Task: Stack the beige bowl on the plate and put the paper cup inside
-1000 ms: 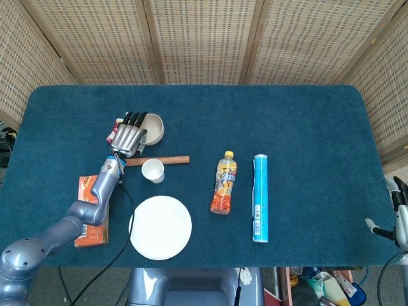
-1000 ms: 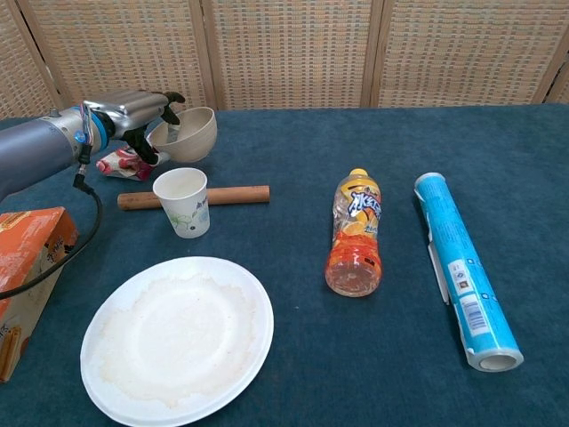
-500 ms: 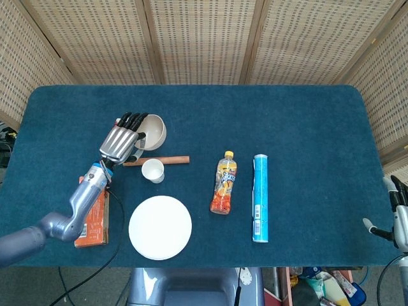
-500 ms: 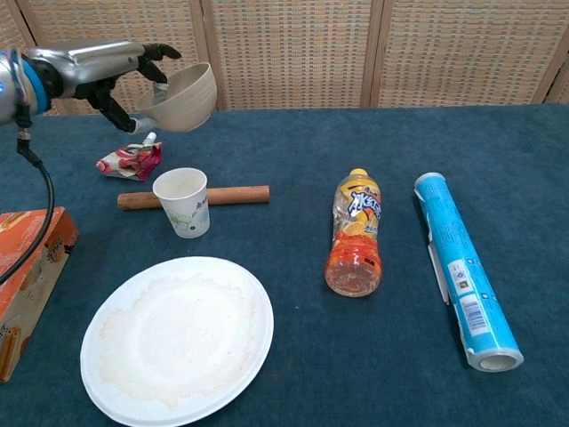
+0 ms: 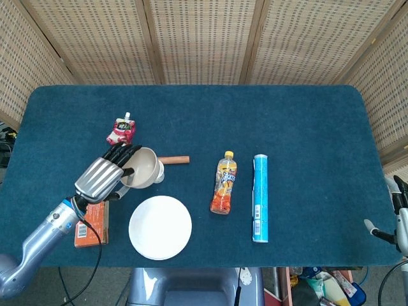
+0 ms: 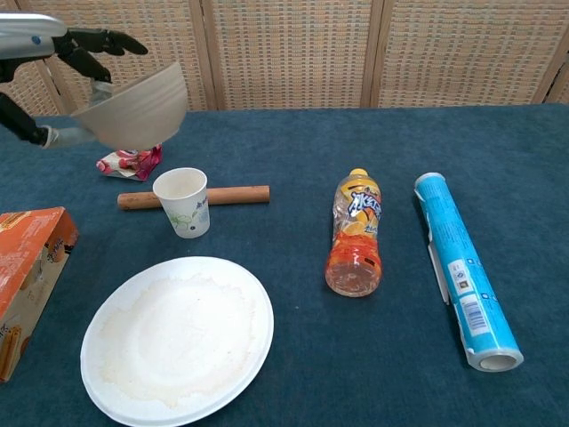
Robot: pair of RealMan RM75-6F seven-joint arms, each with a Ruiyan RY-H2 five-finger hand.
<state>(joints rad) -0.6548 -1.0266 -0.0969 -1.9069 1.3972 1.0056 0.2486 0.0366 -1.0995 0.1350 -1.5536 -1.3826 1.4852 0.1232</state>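
Holding the light, stiff beige bowl (image 6: 132, 114) tilted by its rim, your left hand (image 5: 102, 178) fingers (image 6: 100, 42) pinch it; lower gently onto the plate (image 6: 177, 338).

Colours on the dark teal surface (image 6: 293, 142)
Beige bowl (image 6: 133, 111), white plate (image 6: 178, 342), white cup (image 6: 183, 203) with green print, orange bottle (image 6: 354, 236), light-blue roll (image 6: 458, 267).

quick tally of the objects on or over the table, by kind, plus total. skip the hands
Bowl: 1, beige bowl, held up by the left hand
Plate: 1, white plate
Cup: 1, paper cup
Bottle: 1, orange drink bottle
Roll: 1, blue roll
Stick: 1, wooden stick
Box: 1, orange box
Pouch: 1, red pouch
Total: 8
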